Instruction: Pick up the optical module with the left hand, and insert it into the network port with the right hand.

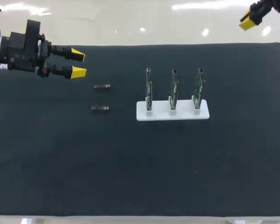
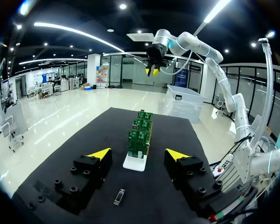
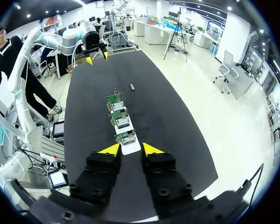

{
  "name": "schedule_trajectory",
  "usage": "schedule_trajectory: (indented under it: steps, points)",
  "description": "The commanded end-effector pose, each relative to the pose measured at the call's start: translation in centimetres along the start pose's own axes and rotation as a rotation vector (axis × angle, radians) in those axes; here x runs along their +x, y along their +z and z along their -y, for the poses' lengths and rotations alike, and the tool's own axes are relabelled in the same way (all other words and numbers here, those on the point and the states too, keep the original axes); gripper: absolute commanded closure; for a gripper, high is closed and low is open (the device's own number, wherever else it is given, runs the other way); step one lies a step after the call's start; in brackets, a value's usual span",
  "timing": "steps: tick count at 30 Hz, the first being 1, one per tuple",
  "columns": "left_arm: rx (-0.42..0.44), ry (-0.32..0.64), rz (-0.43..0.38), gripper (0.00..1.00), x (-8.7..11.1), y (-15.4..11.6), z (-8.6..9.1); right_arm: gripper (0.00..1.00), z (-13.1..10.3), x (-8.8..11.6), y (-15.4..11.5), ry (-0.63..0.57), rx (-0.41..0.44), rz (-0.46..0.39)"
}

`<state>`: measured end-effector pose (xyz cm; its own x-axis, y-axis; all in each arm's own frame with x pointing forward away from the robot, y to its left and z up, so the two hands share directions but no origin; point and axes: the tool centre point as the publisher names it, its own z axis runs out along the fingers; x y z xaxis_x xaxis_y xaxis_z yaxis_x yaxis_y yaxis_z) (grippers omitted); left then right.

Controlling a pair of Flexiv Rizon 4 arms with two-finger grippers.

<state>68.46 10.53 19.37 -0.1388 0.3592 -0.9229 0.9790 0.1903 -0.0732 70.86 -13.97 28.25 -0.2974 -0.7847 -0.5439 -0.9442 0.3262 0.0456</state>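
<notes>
Left gripper (image 1: 78,63): hangs over the far left part of the table (image 1: 60,163), fingers well apart, nothing between them.

Two optical modules lie flat on the dark cloth, apart from each other: far module (image 1: 101,86) and near module (image 1: 100,108). Both sit just ahead of the left gripper's tips, between it and the white base (image 1: 172,115).

The base carries three circuit boards (image 1: 173,88), upright in a row and seen edge-on from the head view. The ports on them are too small to make out.

In the left wrist view only one module shows, on the cloth below the gap between the fingers, untouched. Which of the two it is cannot be told.

Right gripper (image 1: 247,22): beyond the table's far right corner. In the head view it is cut off by the frame edge, showing only the yellow tips and a little black body. Its own wrist view shows the fingers slightly apart and holding nothing, with the row of boards ahead.
</notes>
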Motion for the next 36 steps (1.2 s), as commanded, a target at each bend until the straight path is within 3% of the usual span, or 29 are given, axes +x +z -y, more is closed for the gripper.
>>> schedule_trajectory:
  steps: [1, 24, 30, 36]
  points:
    - [0.0, -0.001, -0.003, 0.0, 0.0, 0.1, -0.1, 0.0, -0.1, 0.0, 0.0, 0.001, 0.002, 0.002]
    - [0.0, -0.001, -0.003, 0.0, 0.0, 0.1, -0.1, 0.0, -0.1, 0.0, 0.0, 0.001, 0.002, 0.002]
    - [0.071, 0.127, -0.212, 0.0, -0.1, 0.6, 0.9, 0.0, -0.1, 0.0, 0.0, 0.001, 0.002, 0.002]
    - [0.111, 0.16, -0.347, 0.0, 0.5, 0.0, 1.1, 0.0, -0.1, 0.0, 0.0, 0.001, 0.002, 0.002]
